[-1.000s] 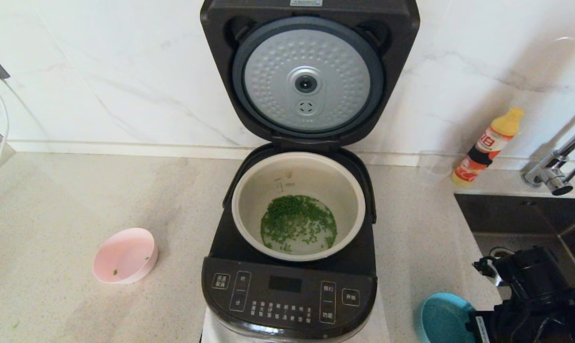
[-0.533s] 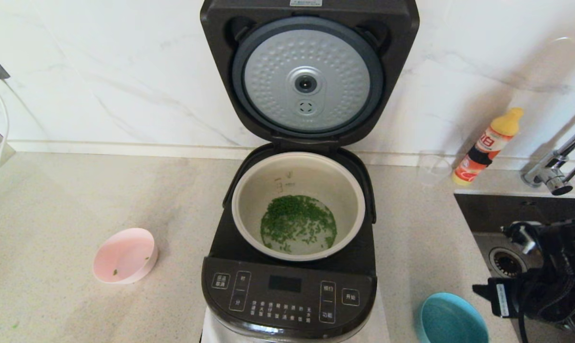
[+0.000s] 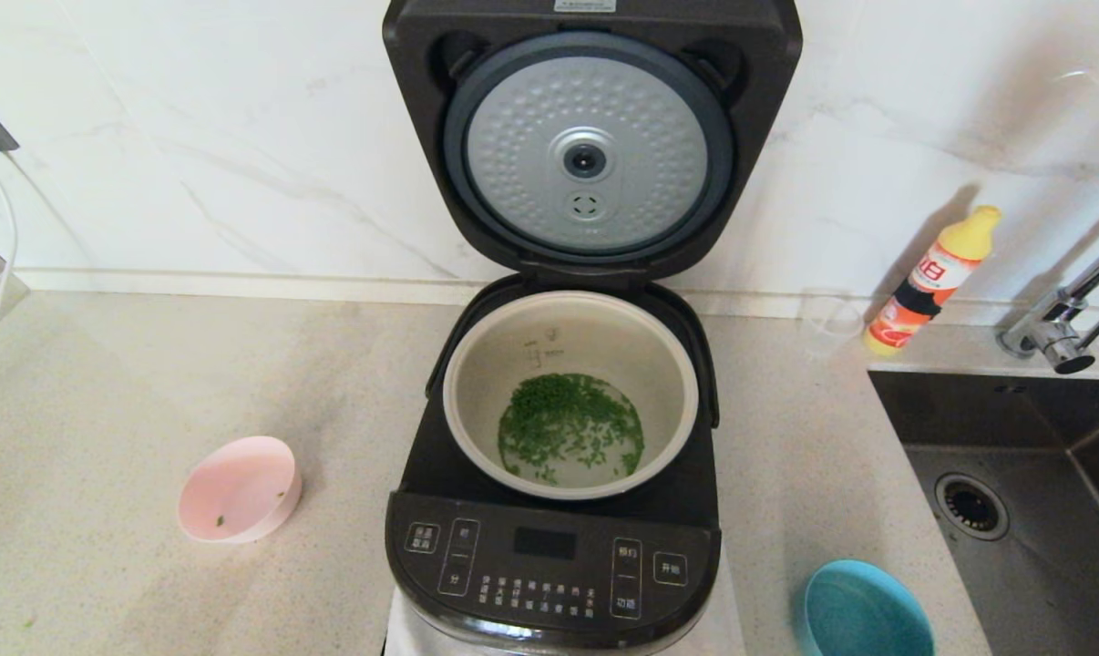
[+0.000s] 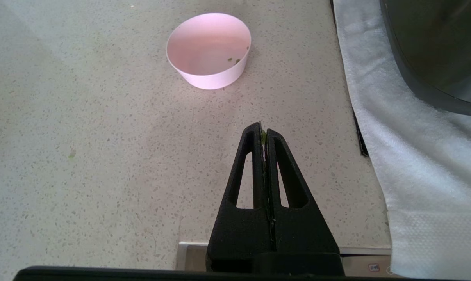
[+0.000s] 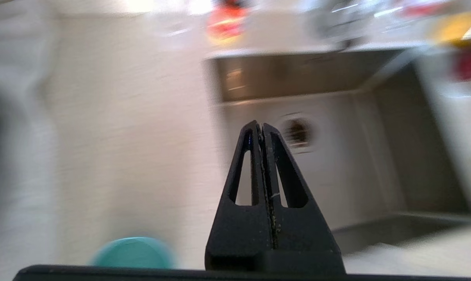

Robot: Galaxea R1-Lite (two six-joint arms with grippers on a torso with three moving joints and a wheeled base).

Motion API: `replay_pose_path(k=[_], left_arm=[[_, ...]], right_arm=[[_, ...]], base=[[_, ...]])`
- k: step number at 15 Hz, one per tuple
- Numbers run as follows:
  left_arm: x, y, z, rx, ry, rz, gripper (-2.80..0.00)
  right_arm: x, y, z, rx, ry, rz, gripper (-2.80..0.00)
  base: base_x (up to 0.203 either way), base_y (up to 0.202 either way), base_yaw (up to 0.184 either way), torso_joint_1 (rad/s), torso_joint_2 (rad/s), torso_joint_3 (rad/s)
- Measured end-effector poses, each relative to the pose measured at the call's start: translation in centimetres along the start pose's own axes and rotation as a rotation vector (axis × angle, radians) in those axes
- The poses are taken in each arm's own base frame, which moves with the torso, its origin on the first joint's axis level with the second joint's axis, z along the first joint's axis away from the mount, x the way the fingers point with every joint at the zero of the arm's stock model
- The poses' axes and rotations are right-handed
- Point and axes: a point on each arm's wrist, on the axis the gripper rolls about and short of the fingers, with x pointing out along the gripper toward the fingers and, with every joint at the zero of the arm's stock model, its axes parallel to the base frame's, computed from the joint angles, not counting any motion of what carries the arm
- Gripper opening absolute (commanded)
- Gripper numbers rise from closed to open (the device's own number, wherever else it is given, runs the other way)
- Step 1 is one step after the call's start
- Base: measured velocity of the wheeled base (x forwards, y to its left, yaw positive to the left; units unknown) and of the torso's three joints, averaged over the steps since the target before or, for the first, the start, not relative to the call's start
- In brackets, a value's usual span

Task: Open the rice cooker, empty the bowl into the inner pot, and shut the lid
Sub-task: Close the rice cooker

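The big glossy black rice cooker (image 3: 563, 456) stands mid-counter on a white cloth (image 4: 415, 164), its hinged black lid (image 3: 590, 137) swung upright at twelve o'clock, dimpled silver disc facing the room. So opening looks done. The wide pale grey-beige inner pot (image 3: 570, 314) sits in the body with green grains in shallow water at its bottom. The round pink plastic bowl (image 3: 238, 489), at nine o'clock from the cooker, holds only a few green bits, so I judge the emptying done too. A teal bowl (image 3: 864, 610) rests at four o'clock. Closing the lid remains. The left gripper (image 4: 262, 132) hangs above bare counter with fingers pressed together on nothing; the right gripper (image 5: 261, 127) likewise, over the steel sink (image 5: 337, 156).
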Motion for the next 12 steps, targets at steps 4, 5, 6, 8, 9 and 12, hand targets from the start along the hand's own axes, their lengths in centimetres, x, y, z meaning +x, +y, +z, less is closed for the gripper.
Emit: replay_pose_path(k=[4,5,6,8,9,12], left_arm=[[0.0,0.0,0.0,0.000,0.000,0.000,-2.80],[0.0,0.0,0.0,0.000,0.000,0.000,-2.80],[0.0,0.0,0.0,0.000,0.000,0.000,-2.80],[0.0,0.0,0.0,0.000,0.000,0.000,-2.80],[0.0,0.0,0.0,0.000,0.000,0.000,-2.80],[0.0,0.0,0.0,0.000,0.000,0.000,-2.80]], right_arm=[[-3.9,-3.6,-1.7,-0.052,-0.030,-0.225,-2.80],[-4.7,-4.4,-2.3,-0.047,-0.030,-0.289,-2.80],[-5.5,-5.1,-3.1,-0.038,-0.036,-0.334,-2.80],[-7.2,-6.0,-5.6,-0.029,-0.046,-0.365,-2.80],[-7.8,-6.3,-7.3,-0.029,-0.047,-0.354,-2.80],[-9.2,-6.7,-13.2,-0.035,-0.046,-0.194,-2.80]], base=[[0.000,0.000,0.000,0.000,0.00,0.000],[0.000,0.000,0.000,0.000,0.00,0.000],[0.000,0.000,0.000,0.000,0.00,0.000],[0.000,0.000,0.000,0.000,0.00,0.000],[0.000,0.000,0.000,0.000,0.00,0.000],[0.000,0.000,0.000,0.000,0.00,0.000]])
